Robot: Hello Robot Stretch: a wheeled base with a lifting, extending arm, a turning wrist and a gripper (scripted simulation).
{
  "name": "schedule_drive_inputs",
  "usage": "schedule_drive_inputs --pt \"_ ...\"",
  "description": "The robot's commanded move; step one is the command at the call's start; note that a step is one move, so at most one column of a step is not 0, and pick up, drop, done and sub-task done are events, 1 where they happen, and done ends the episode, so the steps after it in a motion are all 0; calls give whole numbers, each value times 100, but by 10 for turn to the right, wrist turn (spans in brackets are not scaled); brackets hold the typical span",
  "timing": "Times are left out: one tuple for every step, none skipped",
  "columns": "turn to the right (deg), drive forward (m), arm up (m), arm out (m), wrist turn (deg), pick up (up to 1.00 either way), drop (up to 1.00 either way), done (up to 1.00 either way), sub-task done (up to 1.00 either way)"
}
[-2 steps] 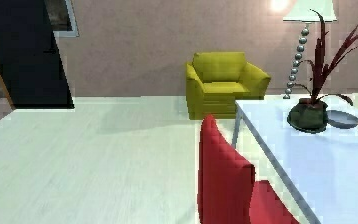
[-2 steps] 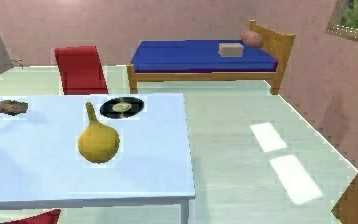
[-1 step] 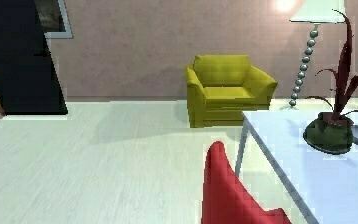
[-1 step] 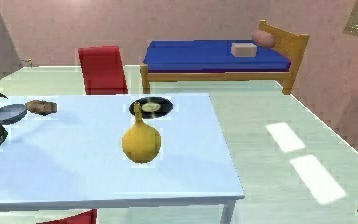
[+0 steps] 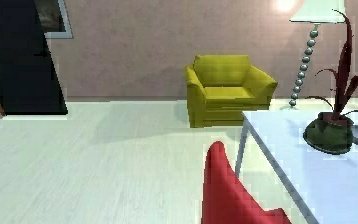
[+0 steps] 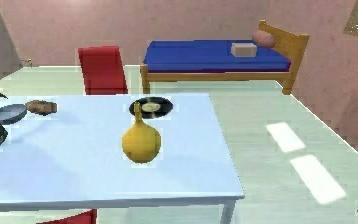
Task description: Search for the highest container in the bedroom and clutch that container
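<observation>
On the white table in the arm side view stands a yellow vase, gourd-shaped: fat round belly, thin neck, upright, near the middle of the tabletop. It is the tallest vessel on that table, so it is my pick for the target. A small box on the blue bed behind is another candidate, but it is squat.

Just beyond the vase is a dark plate, close but apart. A dark bowl and a brown lump sit toward the arm side view's left. A red chair stands at the table's far edge.

The forward view has a yellow armchair, a floor lamp, and a potted plant on the table corner.

Handling, judged: the vase looks glazed, so hard, smooth and likely slippery and breakable, moderate weight at most. The belly is wide and curved, so fingers may slide off it. Better to take the neck or the shoulder just under it, coming in level. The base is narrow under a round body, so a sideways nudge could tip or roll it toward the plate.

Gripper state: cannot tell.
</observation>
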Motion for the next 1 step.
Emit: schedule_drive_inputs --pt "0 0 38 0 0 0 0 0 0"
